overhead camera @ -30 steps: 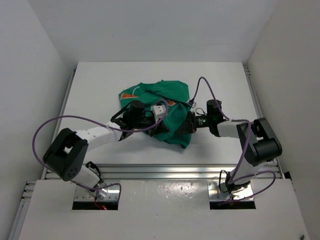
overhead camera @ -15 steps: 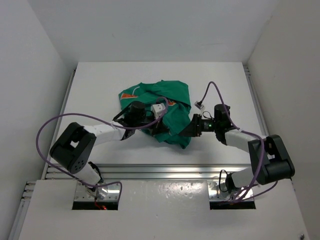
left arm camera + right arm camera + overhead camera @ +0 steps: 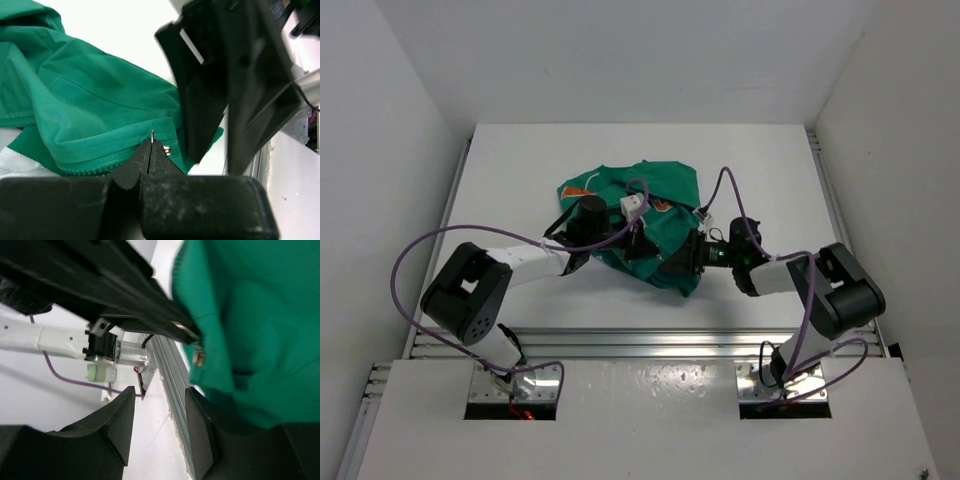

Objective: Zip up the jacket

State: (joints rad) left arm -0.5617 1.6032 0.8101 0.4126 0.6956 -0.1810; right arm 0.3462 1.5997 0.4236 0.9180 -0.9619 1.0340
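The green jacket point(image 3: 650, 205) lies crumpled at the middle of the white table, its orange-and-white logo point(image 3: 582, 187) at the left. My left gripper point(image 3: 633, 243) sits at the jacket's lower front edge. In the left wrist view it point(image 3: 152, 143) is shut on the thin metal zipper pull point(image 3: 152, 134), beside the zipper teeth point(image 3: 90, 167) along the hem. My right gripper point(image 3: 672, 266) is at the jacket's lower right corner, close to the left one. In the right wrist view it point(image 3: 161, 392) stands open and holds nothing, with the green cloth point(image 3: 250, 315) and the metal slider point(image 3: 198, 358) just beyond its right finger.
An aluminium rail point(image 3: 650, 340) runs along the near table edge, right behind the arms. Purple cables point(image 3: 420, 250) loop above both arms. White walls enclose the table on three sides. The right gripper's fingers point(image 3: 200, 100) fill the upper right of the left wrist view.
The right gripper drew back to the right, then came in again to the jacket's lower corner, its jaws spreading wider. The left gripper stayed shut and shifted slightly.
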